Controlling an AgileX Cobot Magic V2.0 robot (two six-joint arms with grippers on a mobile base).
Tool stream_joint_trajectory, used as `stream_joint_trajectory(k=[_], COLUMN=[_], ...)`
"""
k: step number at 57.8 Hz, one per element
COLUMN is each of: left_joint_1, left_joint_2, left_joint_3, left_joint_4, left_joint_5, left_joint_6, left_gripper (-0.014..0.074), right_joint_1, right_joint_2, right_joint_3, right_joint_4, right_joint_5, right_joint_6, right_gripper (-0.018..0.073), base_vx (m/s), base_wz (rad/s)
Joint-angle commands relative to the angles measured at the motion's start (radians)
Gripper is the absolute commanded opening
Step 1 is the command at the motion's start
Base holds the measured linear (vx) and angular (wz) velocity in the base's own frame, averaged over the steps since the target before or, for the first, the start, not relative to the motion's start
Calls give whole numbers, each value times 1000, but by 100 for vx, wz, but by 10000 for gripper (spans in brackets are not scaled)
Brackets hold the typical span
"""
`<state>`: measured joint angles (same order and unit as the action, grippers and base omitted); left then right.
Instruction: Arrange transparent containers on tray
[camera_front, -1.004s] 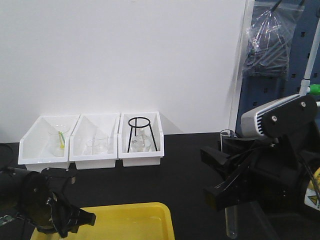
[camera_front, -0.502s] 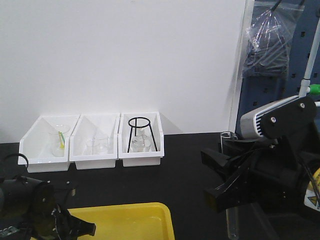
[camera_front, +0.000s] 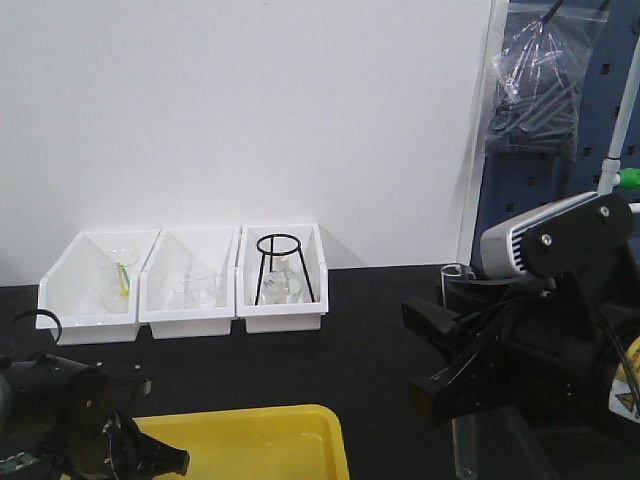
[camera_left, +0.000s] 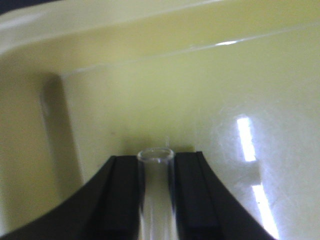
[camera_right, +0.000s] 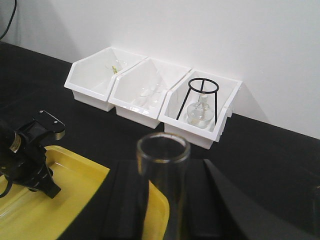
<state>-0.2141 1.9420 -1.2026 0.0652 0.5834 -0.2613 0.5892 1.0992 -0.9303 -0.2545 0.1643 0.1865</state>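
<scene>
- Tray (camera_front: 288, 432): near side cut off by the front view's bottom edge; left end hidden behind the left arm (camera_front: 60, 410).
- Left tube (camera_left: 156, 200): only the rim and upper length show between the left hand's (camera_left: 156, 164) black fingers; the rest runs off the wrist view.
- Right tube (camera_front: 463, 442): mid-length hidden behind the right hand (camera_right: 167, 210); rim blurred in the wrist view.
- Middle bin (camera_front: 190, 312): clear glassware too faint to count.
- Hanging bag (camera_front: 540, 80): dark contents unidentifiable.
</scene>
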Motion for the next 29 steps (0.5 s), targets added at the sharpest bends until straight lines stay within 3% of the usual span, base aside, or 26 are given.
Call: stream_joint_trajectory(k=[1, 11, 29], left_joint_1=[-4, -4, -4], left_joint_2=[-51, -51, -157], left_joint_3=[-28, -39, -145], left_joint_4=[24, 68, 118], left_joint_5=[-33, -2, 6], left_joint_6=[-7, -11, -12], left_gripper=[458, 560, 565], right_joint_1=[0, 0, 0], right_joint_2=[-18, -18, 2], right_joint_3=[-34, -34, -34], right_joint_4=[-8, -8, 10], right_joint_5=[-75, -75, -78], right_joint_6=[-3, -3, 1], right_gripper=[-11, -11, -11], base_vx=[0, 0, 0], base_wz=[0, 0, 0])
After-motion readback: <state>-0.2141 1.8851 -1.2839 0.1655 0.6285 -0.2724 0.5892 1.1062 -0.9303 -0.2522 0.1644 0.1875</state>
